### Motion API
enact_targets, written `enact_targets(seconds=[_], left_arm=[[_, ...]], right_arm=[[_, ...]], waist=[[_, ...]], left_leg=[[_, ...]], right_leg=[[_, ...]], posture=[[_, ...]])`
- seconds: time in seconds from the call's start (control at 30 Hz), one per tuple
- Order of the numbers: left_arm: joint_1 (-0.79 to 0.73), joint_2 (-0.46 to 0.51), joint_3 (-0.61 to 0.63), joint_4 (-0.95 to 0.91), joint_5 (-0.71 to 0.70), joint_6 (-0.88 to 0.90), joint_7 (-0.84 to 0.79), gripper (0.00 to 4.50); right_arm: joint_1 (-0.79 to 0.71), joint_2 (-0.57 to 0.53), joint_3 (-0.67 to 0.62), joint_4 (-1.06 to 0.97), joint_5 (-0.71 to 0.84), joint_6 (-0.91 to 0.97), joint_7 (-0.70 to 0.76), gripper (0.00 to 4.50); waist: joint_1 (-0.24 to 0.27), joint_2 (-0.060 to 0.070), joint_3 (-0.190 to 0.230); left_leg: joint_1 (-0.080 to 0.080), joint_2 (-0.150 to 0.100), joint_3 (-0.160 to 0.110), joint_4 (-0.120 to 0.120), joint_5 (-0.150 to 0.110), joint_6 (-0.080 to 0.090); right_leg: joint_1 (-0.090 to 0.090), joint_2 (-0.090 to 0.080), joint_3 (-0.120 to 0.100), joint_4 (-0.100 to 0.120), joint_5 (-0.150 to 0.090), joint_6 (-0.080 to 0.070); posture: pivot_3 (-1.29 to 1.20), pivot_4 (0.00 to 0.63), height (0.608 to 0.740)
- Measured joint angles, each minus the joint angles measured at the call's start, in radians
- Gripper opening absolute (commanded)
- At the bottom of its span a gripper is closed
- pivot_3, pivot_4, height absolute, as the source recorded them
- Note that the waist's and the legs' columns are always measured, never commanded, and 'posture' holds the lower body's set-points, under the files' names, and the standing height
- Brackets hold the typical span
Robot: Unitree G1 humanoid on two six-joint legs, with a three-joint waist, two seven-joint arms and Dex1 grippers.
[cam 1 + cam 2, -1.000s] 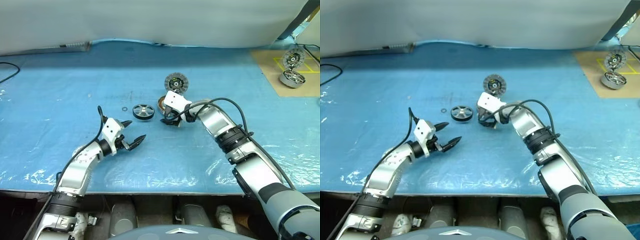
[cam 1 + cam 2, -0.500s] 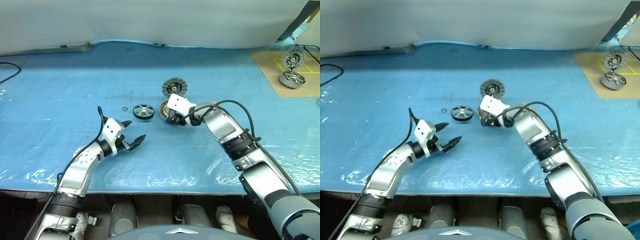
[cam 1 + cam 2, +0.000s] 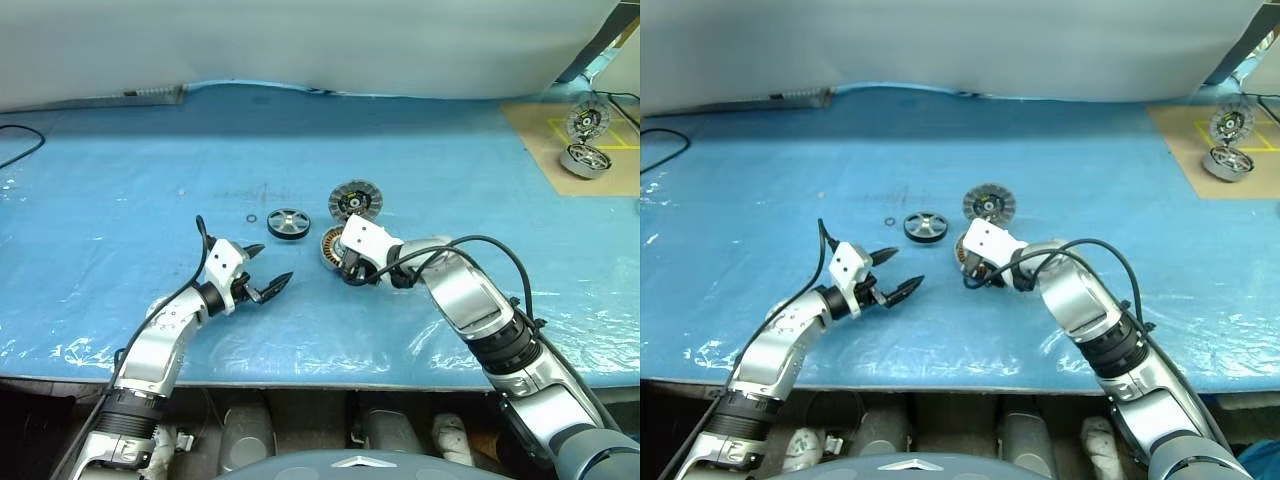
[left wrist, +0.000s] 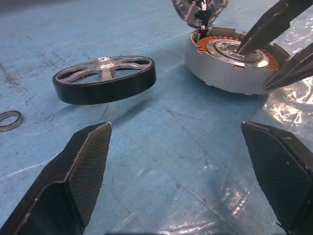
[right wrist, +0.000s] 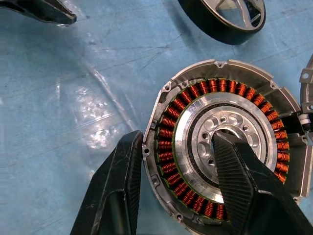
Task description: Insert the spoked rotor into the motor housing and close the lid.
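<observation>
The motor housing (image 5: 222, 147), a silver cup with copper windings, lies on the blue sheet with its lid (image 3: 356, 199) tilted up at its far side. My right gripper (image 5: 177, 139) is shut on the motor housing, one finger against the outer wall and the other in the pale centre. In the left wrist view both of these fingers (image 4: 259, 29) show at the cup. The spoked rotor (image 3: 288, 223), a dark wheel with silver spokes, lies flat just left of the housing. My left gripper (image 3: 275, 260) stands open and empty, nearer than the rotor and apart from it.
A small metal ring (image 3: 248, 217) lies left of the rotor. A second shiny motor unit (image 3: 585, 155) sits on a brown board at the far right. A black cable (image 3: 15, 145) lies at the far left. The table's front edge runs close below both arms.
My right gripper closed on the housing and drew it, with the lid, toward the table's near edge. The rotor, the ring and my left gripper kept their places.
</observation>
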Motion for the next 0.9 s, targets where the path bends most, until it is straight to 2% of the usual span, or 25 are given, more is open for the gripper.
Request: enact_targets(seconds=[0.07,0.1,0.13,0.27,0.47,0.6,0.73,0.8,0.9], left_arm=[[-0.003,0.001,0.000,0.000,0.000,0.000,-0.005,4.50],[-0.004,0.002,0.000,0.000,0.000,0.000,-0.008,4.50],[-0.005,0.003,0.000,0.000,0.000,0.000,-0.010,4.50],[-0.011,0.005,0.000,0.001,0.000,0.000,-0.017,4.50],[-0.016,0.007,0.000,0.006,0.000,0.000,-0.027,4.50],[-0.023,0.011,0.001,0.013,0.000,0.000,-0.034,4.50],[-0.038,0.012,0.027,0.025,-0.009,0.026,-0.012,4.50],[-0.072,0.013,0.034,0.047,-0.013,0.075,0.011,4.50],[-0.117,0.017,0.065,0.084,-0.028,0.111,0.026,4.50]], right_arm=[[0.002,0.000,-0.003,-0.028,0.017,0.044,-0.005,1.88],[0.002,0.000,-0.004,-0.037,0.024,0.059,-0.008,2.57],[0.001,0.001,-0.005,-0.048,0.033,0.079,-0.009,2.75],[-0.008,0.009,-0.014,-0.089,0.094,0.168,-0.020,4.07],[-0.101,0.037,-0.114,-0.189,0.198,0.309,-0.038,4.07],[-0.083,0.035,-0.188,-0.233,0.270,0.338,-0.058,4.07],[0.065,0.019,-0.263,-0.267,0.307,0.185,-0.081,4.07],[0.152,0.051,-0.331,-0.273,0.339,0.107,-0.100,4.07],[0.266,0.077,-0.361,-0.267,0.340,-0.053,-0.138,4.07]], waist=[[0.000,0.000,0.000],[0.000,0.000,0.000],[0.000,0.000,0.000],[0.000,0.000,0.000],[0.000,0.001,0.000],[0.003,0.001,0.000],[0.004,0.001,0.000],[0.003,0.001,0.000],[0.000,0.001,0.000]], left_leg=[[0.000,0.000,0.000,-0.001,0.000,0.000],[0.000,0.000,0.000,-0.001,0.000,0.000],[0.000,0.000,0.000,-0.002,0.000,0.000],[-0.001,0.000,0.000,-0.003,0.000,0.000],[-0.001,0.000,0.000,-0.003,0.000,0.000],[-0.001,-0.001,0.000,-0.004,0.000,0.000],[-0.002,-0.001,0.000,-0.004,0.000,0.000],[-0.002,-0.001,0.000,-0.004,0.000,0.000],[-0.002,-0.001,0.000,-0.004,0.000,0.000]], right_leg=[[0.000,0.000,0.000,-0.001,0.000,0.000],[0.000,0.000,0.000,-0.001,0.000,0.000],[0.000,0.000,0.000,-0.002,0.000,0.000],[-0.001,0.000,0.000,-0.003,0.000,0.000],[-0.001,0.000,0.000,-0.003,0.000,0.000],[-0.001,0.000,0.000,-0.004,0.000,0.000],[-0.001,0.000,0.000,-0.006,0.000,0.000],[-0.001,0.000,-0.001,-0.005,0.000,0.000],[-0.001,0.000,0.000,-0.005,0.000,0.000]], posture=[[0.00,0.150,0.740],[0.00,0.150,0.740],[0.00,0.150,0.740],[0.00,0.150,0.740],[0.00,0.150,0.740],[0.00,0.150,0.740],[0.00,0.150,0.740],[0.00,0.150,0.740],[0.00,0.150,0.740]])
